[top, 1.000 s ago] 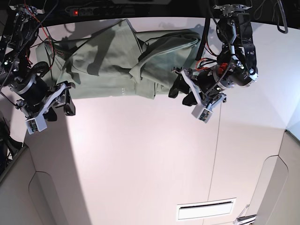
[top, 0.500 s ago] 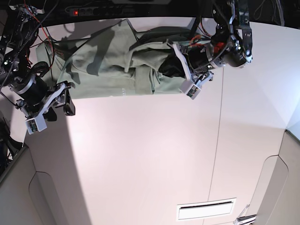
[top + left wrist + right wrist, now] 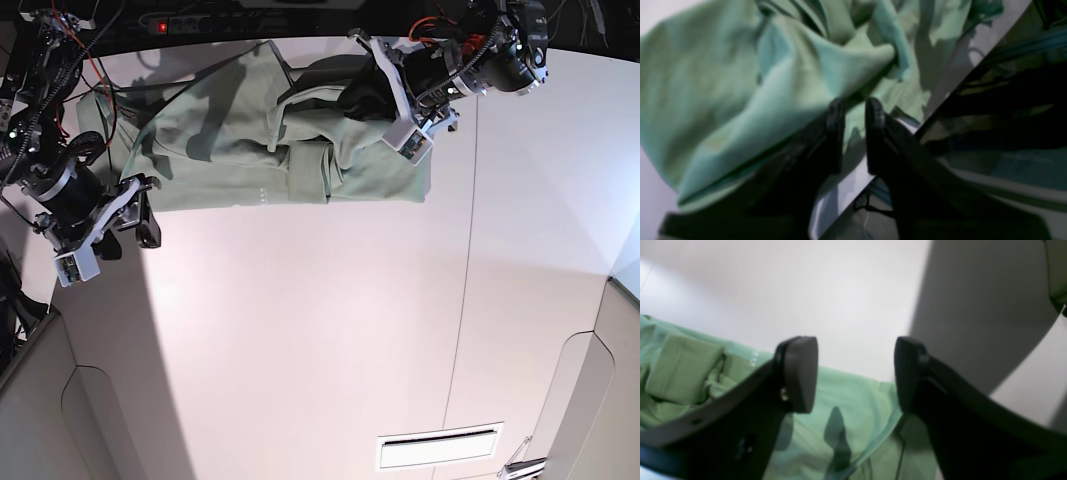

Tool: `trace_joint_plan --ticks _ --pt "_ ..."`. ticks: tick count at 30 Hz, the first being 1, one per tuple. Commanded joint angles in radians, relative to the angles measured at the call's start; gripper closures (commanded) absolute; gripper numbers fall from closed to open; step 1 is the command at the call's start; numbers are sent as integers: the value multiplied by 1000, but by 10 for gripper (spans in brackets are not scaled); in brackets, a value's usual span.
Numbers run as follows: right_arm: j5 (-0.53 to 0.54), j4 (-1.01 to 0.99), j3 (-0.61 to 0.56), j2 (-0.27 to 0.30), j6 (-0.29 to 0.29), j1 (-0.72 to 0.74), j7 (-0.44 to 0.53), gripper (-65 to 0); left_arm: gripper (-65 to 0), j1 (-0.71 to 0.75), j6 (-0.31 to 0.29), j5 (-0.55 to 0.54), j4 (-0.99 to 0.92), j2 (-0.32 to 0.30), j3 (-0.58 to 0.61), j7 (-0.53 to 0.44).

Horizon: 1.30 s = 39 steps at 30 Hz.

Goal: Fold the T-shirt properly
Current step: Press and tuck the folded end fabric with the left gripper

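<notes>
T-shirt (image 3: pixel 250 135) bunched at 12 o'clock on the table (image 3: pixel 330 340), long axis 9 to 3 o'clock. Left gripper (image 3: pixel 375 80), at 1 o'clock, narrowly parted, holding nothing; moved up from the 3 o'clock hem since earlier. Right gripper (image 3: pixel 140 210), at 9 o'clock, wide open, holding nothing, at the shirt's near hem.

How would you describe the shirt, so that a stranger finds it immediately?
Look at the far edge of the white table, near the black power strip. The T-shirt lies there crumpled between the two arms. It is the only cloth, pale sage green.
</notes>
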Motion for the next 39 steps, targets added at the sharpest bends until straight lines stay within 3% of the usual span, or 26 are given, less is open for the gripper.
trace_joint_plan --ticks 1,5,9,11,16,24,27,31,39 --pt "12 16 5 9 -2 13 27 -356 -113 -13 -24 -11 23 -1 -2 -61" --pt "24 16 5 8 -2 13 26 -356 -105 -100 -8 101 26 0 -8 -192" --pt "27 16 5 9 -2 13 26 -356 -14 -196 37 223 -16 0 -8 -208" --pt "27 16 5 9 -2 13 27 -356 0 -218 49 238 -71 0 -8 -206" --pt "27 16 5 9 -2 13 27 -356 0 -206 51 216 -163 0 30 -116" --pt "27 16 5 9 -2 13 27 -356 0 -82 10 115 -39 0 71 -48" --pt "27 16 5 9 -2 13 27 -356 0 -37 -28 84 -24 0 71 -42" --pt "27 16 5 9 -2 13 27 -356 0 -13 -29 52 -24 -1 71 -12" --pt "27 16 5 9 -2 13 31 -356 0 -68 -29 8 25 0 71 -56"
